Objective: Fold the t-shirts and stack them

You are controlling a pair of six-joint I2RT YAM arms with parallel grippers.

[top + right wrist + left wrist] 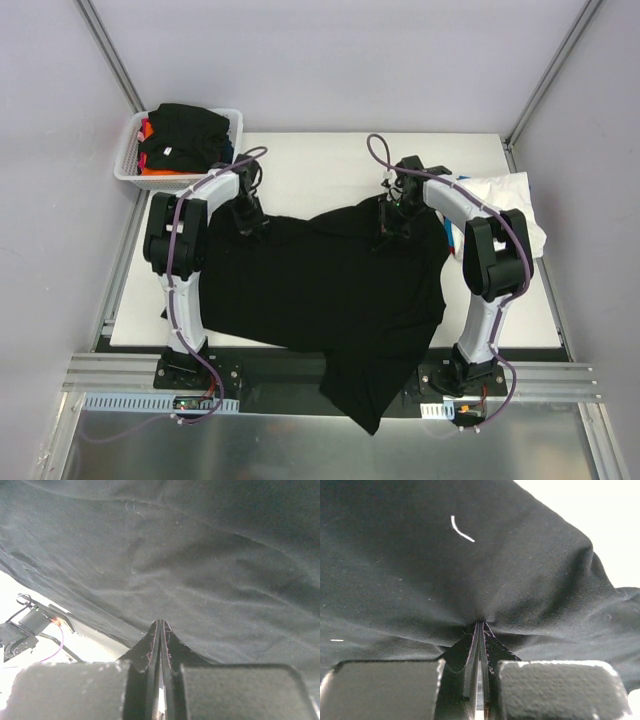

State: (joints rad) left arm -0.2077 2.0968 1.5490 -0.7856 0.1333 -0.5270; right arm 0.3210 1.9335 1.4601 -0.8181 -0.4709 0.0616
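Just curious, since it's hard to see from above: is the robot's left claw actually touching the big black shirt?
Touching. The left wrist view shows the left gripper closed on a fold of the black t-shirt, the cloth puckering into its tips.

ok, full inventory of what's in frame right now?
black t-shirt: 1, black, spread across the table, one end hanging over the near edge
white t-shirt: 1, white, crumpled at the table's right edge
basket clothes: count unclear, black on top, orange and red showing at the left side
mesh basket: 1, white, far left corner
table: 1, white
left gripper: 1, black, shut on the black t-shirt, far left part
right gripper: 1, black, shut on the black t-shirt, far right part
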